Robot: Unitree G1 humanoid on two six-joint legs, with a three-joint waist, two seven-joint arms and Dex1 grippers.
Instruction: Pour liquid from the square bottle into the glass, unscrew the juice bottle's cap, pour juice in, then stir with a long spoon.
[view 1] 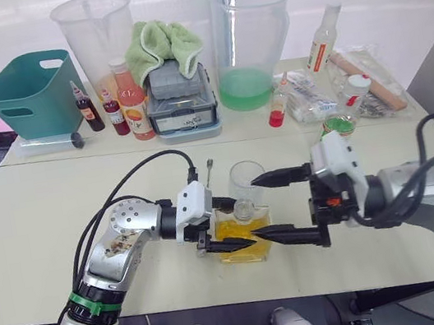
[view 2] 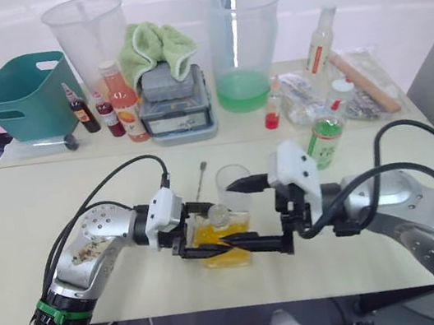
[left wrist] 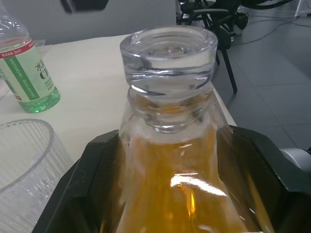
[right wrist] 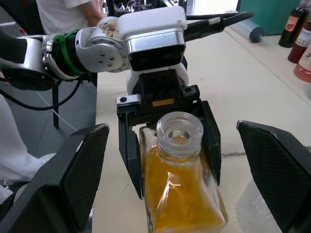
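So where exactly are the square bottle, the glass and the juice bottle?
square bottle (right wrist: 181, 204): right wrist view, on its yellow-filled body.
glass (view 1: 247, 177): left eye view, on its clear wall.
juice bottle (view 2: 325, 138): right eye view, on its label.

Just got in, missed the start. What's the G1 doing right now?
The left end effector is shut on the square bottle, which stands upright on the table with its yellow liquid still inside. The right end effector is open, its fingers on either side of the bottle without touching it. The glass sits empty just behind the bottle. The juice bottle waits farther back, cap on.
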